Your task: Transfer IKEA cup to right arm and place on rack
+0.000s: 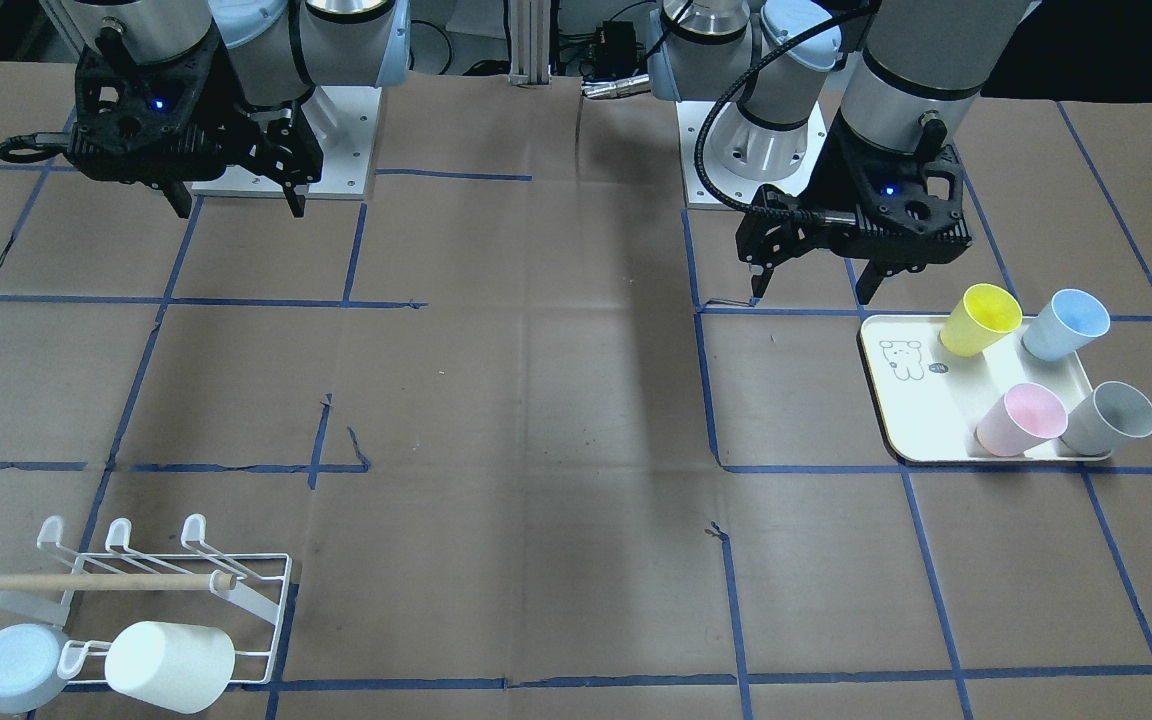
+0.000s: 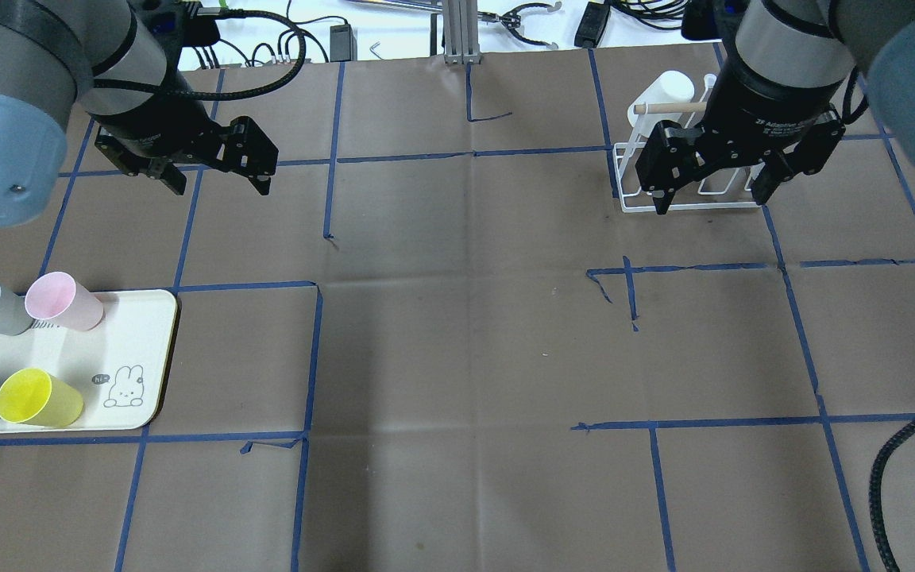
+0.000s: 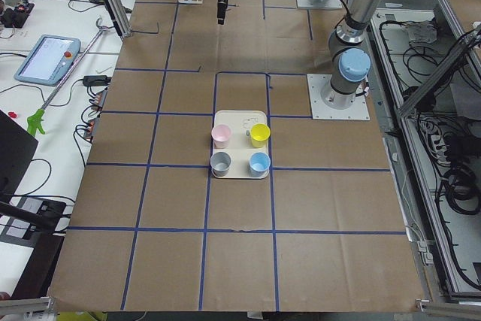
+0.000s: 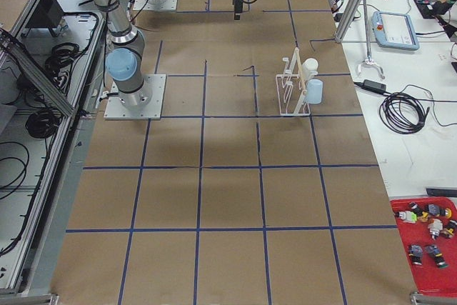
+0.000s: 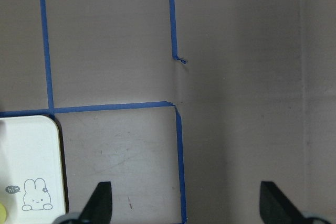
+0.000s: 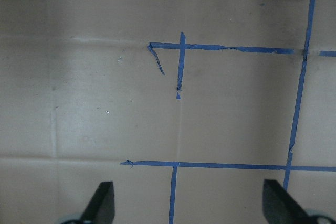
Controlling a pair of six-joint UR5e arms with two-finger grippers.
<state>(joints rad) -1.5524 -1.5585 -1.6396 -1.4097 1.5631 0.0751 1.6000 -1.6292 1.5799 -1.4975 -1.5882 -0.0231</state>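
Observation:
Four cups stand on a cream tray (image 1: 911, 400): yellow (image 1: 979, 318), blue (image 1: 1066, 325), pink (image 1: 1021, 420) and grey (image 1: 1108, 418). My left gripper (image 1: 811, 285) hangs open and empty above the table, just beside the tray's edge that faces the middle of the table; the left wrist view shows its gripper (image 5: 186, 203) open over bare table with the tray's corner (image 5: 31, 171). The white wire rack (image 1: 86, 581) holds a white cup (image 1: 171, 665) and a pale blue cup (image 1: 14, 668). My right gripper (image 2: 710, 203) hangs open and empty over bare table, between the rack and the robot's edge.
Brown paper with blue tape lines covers the table. The arm bases (image 1: 751, 150) stand at the robot's edge. Cables and a post (image 2: 457, 32) lie beyond the far edge. A red tray of small parts (image 4: 428, 233) sits off the table.

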